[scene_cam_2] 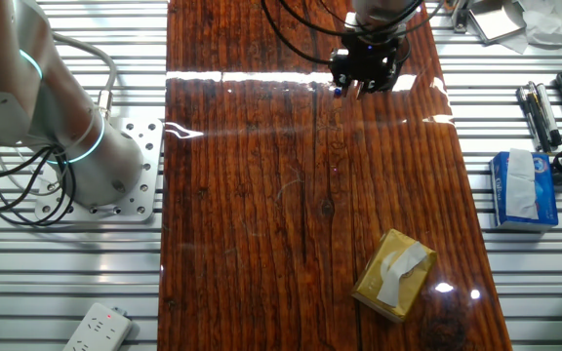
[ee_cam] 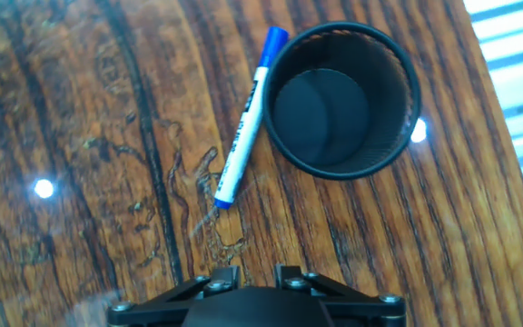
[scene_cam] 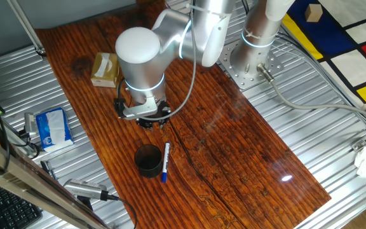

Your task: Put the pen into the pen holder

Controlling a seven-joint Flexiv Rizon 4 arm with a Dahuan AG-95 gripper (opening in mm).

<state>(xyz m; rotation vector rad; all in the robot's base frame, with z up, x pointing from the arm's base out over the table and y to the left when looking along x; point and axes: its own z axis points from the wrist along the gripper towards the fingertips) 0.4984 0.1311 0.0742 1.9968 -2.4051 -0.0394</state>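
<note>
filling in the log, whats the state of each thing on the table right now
slim white marker pen with blue cap: lying flat on the wood, capped, beside the cup
short black cylindrical mesh cup: upright, empty
gripper: above the table, holding nothing; open or shut unclear
yellow tissue pack: open, a white tissue sticking out

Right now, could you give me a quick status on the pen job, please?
Gripper above the table, holding nothing; jaw state unclear. Pen flat on the wood beside the empty pen holder. Nothing between gripper and pen.

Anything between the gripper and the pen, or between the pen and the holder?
Nothing visible. The pen lies flat on bare wood beside the pen holder, whose inside looks empty. The gripper hangs above, with only open table between.
</note>
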